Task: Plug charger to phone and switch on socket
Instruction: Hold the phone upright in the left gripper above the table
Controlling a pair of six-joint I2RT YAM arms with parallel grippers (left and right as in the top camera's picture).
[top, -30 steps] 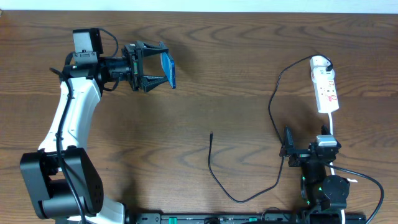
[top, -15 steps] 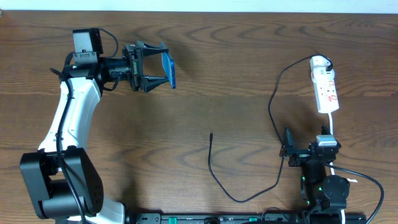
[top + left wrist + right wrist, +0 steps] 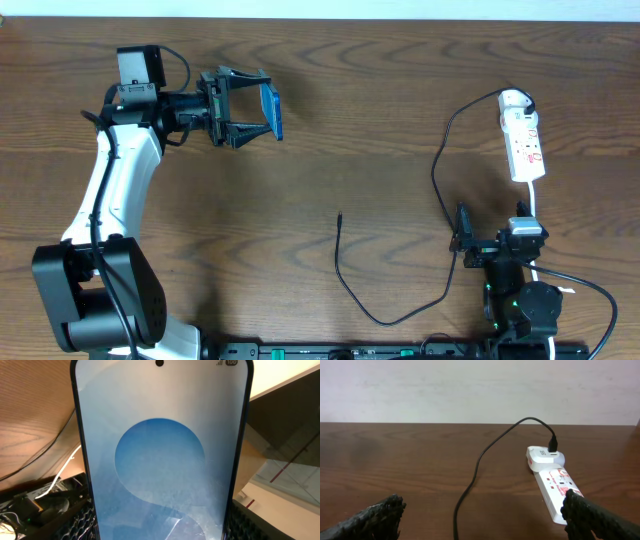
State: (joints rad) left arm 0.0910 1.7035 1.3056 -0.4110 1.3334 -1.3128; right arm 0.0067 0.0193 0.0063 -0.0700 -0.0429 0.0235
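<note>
Phone (image 3: 272,110): sitting crosswise between the fingers of the left claw (image 3: 267,104), over the far-left part of the tabletop (image 3: 400,100); from above it is showing nearly edge-on, and its light blue screen with the round blue shape is filling the left wrist view.
Left claw: standing partly open, its two fingers pressing on the phone's long edges.
Right claw (image 3: 482,510): gaping wide and gripping nothing, sitting low at the near-right edge and facing the socket (image 3: 523,140).
Charger (image 3: 337,250): lying loose on the tabletop, its black cable looping from the near middle round to the right and up to the socket's far end.
Plug tip (image 3: 339,214): resting on bare wood near the middle, well apart from the phone and from both claws.
Socket: lying flat at the far right, a white adapter (image 3: 542,456) sitting in its far end with the cable running out of it.
Socket switch: I cannot tell its position from here.
</note>
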